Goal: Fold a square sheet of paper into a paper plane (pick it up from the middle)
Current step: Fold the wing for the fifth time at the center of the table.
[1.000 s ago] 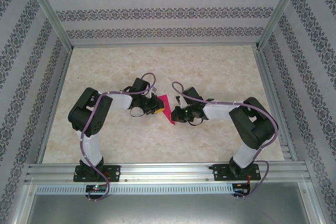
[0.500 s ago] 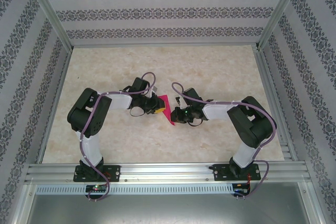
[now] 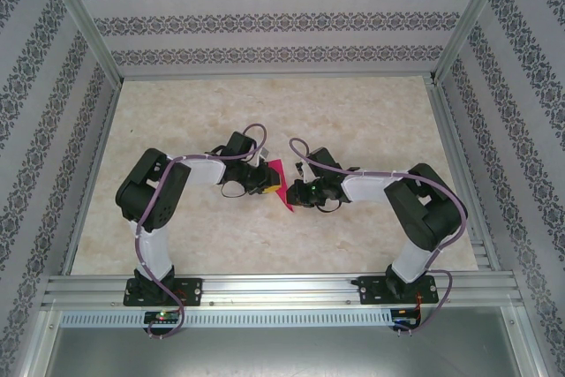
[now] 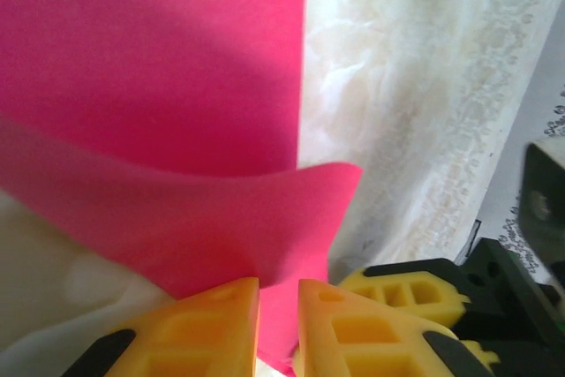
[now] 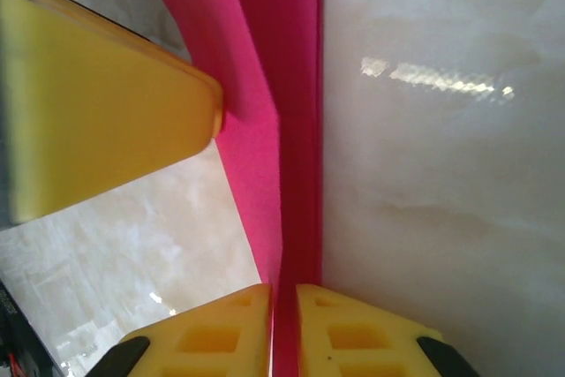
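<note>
1. Paper first: we see the thin magenta-pink sheet of paper (image 3: pixel 283 196) near the middle of the beige marbled tabletop (image 3: pixel 265 112), between both tools.
2. The left gripper (image 3: pixel 268 184) sits at the sheet's 9 o'clock. In its wrist view, its yellow fingers (image 4: pixel 212 328) stand slightly apart at a raised flap of the sheet (image 4: pixel 177 86). The flap curls toward 3 o'clock, and another part of the sheet lies flat beyond it.
3. The right gripper (image 3: pixel 297 193) sits at the sheet's 3 o'clock. In its wrist view we see its yellow fingers (image 5: pixel 353 335) slightly apart around a folded strip of the sheet (image 5: pixel 296 86) running toward 12 o'clock.
4. In that same view, one left-gripper finger (image 5: pixel 97 121) touches the strip from 10 o'clock.
</note>
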Action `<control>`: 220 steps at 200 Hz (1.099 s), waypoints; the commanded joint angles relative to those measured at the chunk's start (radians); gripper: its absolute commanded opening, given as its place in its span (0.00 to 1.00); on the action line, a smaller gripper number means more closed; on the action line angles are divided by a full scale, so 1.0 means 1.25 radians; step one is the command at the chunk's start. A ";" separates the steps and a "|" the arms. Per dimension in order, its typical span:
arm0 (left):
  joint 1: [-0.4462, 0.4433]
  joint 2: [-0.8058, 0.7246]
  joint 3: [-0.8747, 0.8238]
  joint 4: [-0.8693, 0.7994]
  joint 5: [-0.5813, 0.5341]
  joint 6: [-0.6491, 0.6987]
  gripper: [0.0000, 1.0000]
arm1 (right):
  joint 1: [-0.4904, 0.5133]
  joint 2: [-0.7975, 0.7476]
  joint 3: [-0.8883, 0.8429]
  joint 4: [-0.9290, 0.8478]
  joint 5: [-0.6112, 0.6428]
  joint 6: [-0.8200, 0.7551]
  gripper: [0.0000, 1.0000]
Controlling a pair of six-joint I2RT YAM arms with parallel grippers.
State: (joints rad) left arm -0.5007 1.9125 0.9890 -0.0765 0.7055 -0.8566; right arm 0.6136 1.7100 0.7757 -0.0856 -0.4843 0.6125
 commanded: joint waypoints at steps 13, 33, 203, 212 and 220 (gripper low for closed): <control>-0.007 0.019 0.015 -0.048 -0.029 0.029 0.20 | 0.007 -0.042 -0.023 0.000 -0.016 0.020 0.16; -0.007 0.021 0.015 -0.050 -0.031 0.029 0.20 | 0.011 -0.051 -0.034 -0.002 -0.020 0.029 0.17; -0.007 0.017 0.010 -0.050 -0.029 0.034 0.19 | 0.010 -0.097 -0.028 -0.042 0.039 0.022 0.22; -0.007 0.016 0.010 -0.049 -0.028 0.033 0.19 | 0.011 -0.090 -0.025 -0.039 0.034 0.022 0.21; -0.007 0.017 0.010 -0.050 -0.028 0.033 0.19 | 0.013 -0.085 -0.022 -0.037 0.029 0.021 0.21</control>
State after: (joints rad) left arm -0.5007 1.9213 0.9943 -0.0998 0.6941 -0.8410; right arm 0.6327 1.6039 0.7197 -0.1253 -0.4572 0.6559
